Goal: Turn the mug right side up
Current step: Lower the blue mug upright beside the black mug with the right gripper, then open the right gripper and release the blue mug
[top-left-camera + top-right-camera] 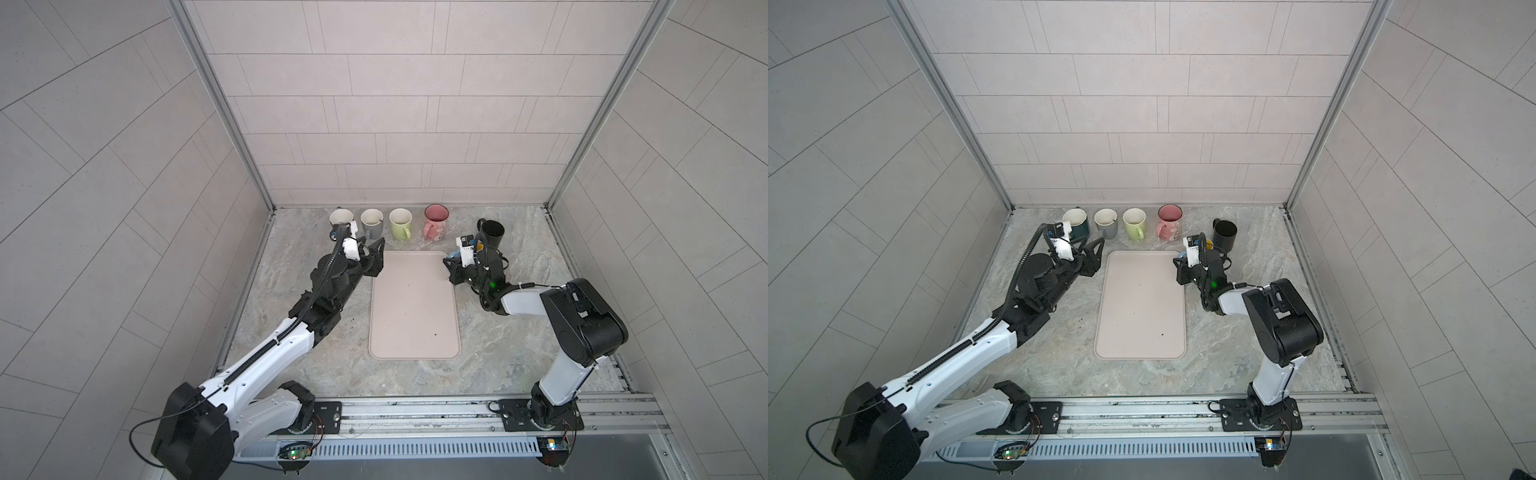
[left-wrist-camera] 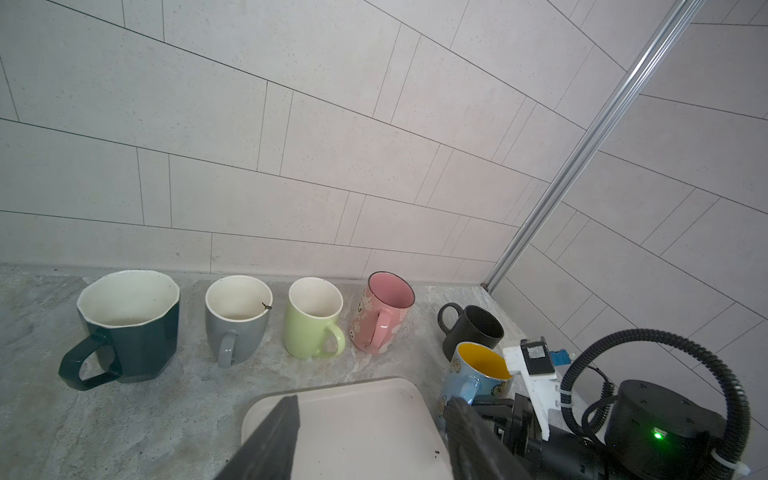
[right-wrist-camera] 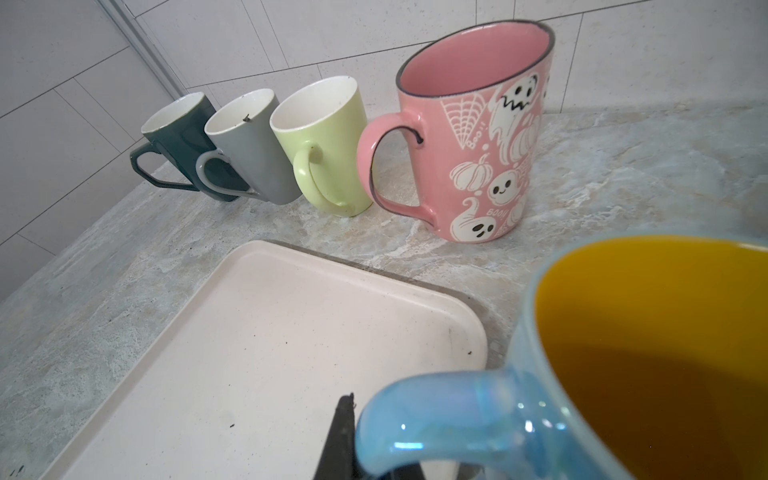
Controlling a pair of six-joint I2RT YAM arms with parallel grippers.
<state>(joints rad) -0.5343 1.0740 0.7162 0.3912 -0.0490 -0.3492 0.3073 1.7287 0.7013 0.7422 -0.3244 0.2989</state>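
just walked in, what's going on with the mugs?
Right gripper is shut on the handle of the blue mug, mouth up at the far right corner of the tray. Left gripper hangs open beside the tray's far left corner, holding nothing. Dark green mug, grey mug, light green mug, pink mug and black mug stand mouth up behind.

The dark green mug [image 2: 133,345], grey mug [image 2: 237,328], lime mug [image 2: 309,332] and pink mug [image 2: 382,316] line the back wall [image 1: 395,166], with narrow gaps between them. The black mug [image 2: 473,328] and blue mug [image 2: 465,376] crowd the tray's [image 1: 413,303] far right corner. Above the tray's bare surface I pass freely.
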